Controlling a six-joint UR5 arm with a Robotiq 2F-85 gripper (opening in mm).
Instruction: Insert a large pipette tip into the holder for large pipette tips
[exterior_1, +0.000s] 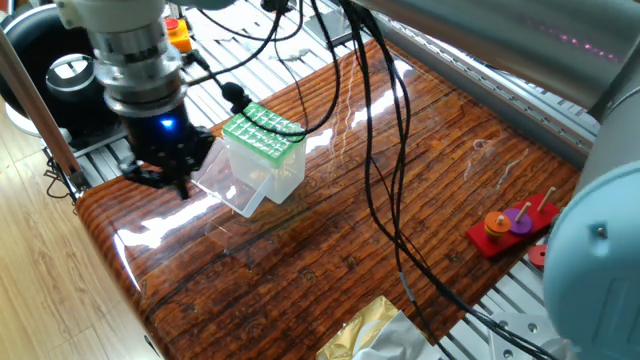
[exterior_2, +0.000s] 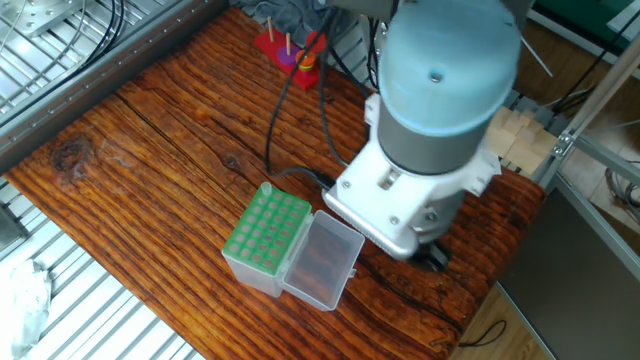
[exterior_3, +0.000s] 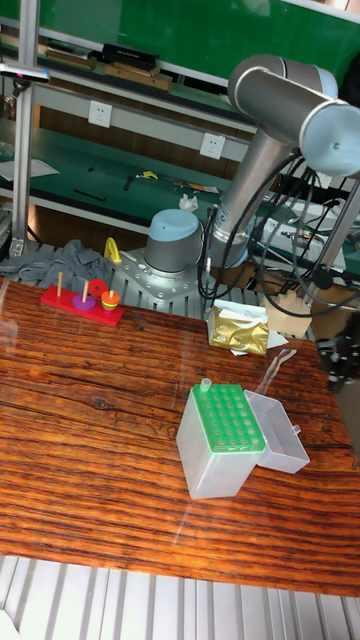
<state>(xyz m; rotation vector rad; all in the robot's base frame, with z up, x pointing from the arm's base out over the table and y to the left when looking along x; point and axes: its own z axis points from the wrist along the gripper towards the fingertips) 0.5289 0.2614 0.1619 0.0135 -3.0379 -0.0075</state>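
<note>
Gripper (exterior_1: 172, 180): hovering just beside the holder's open lid; jaws closed and empty.
Holder for large pipette tips (exterior_1: 262, 150): sitting on the counter (exterior_1: 400, 200).
Large pipette tip (exterior_3: 274, 372): standing upright in the holder.
</note>
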